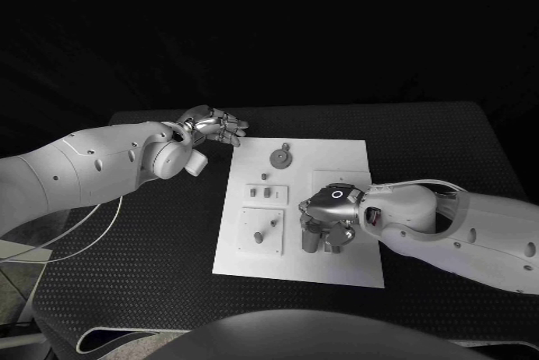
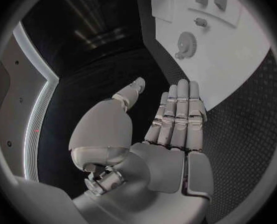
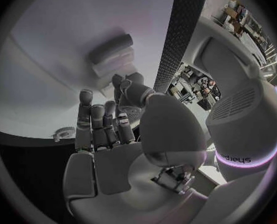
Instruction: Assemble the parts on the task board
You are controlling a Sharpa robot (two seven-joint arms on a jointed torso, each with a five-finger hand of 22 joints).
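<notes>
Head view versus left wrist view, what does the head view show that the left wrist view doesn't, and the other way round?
Head view alone: the right hand low over the near half of the task board, fingers pointing down at it, and the raised plate with a large and a small peg at the board's near left. Left wrist view alone: the left hand from its palm side, fingers straight and together, thumb apart, holding nothing. Both: the task board, its round gear-like part, and the left hand itself, off the board's far left corner over the black table.
</notes>
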